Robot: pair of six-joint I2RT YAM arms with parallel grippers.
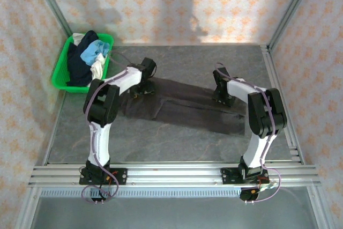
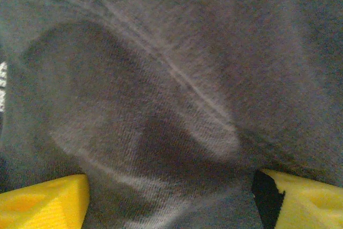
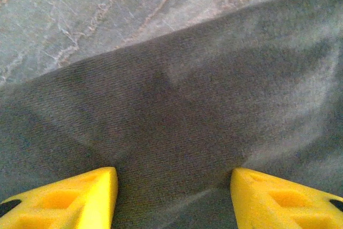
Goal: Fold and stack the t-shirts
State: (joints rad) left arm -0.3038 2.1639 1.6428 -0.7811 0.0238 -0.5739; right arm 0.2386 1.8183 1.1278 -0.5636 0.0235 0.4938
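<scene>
A large dark brown-grey t-shirt (image 1: 182,105) lies spread across the middle of the table. My left gripper (image 1: 142,89) is down on its left end. In the left wrist view the gripper (image 2: 171,202) is open, its yellow fingertips (image 2: 48,202) wide apart with wrinkled cloth (image 2: 171,105) beneath them. My right gripper (image 1: 221,97) is down on the shirt's right part near its far edge. It (image 3: 174,199) is open too, fingertips (image 3: 284,199) apart over flat cloth (image 3: 177,111). More t-shirts, navy (image 1: 80,68), light blue (image 1: 92,51) and cream (image 1: 98,69), are bunched in the basket.
The green plastic basket (image 1: 60,73) stands at the table's far left corner. Bare grey marbled tabletop (image 1: 177,63) stretches behind the shirt and shows past the cloth's edge (image 3: 80,14). Metal frame rails (image 1: 278,95) run along the right side and near edge.
</scene>
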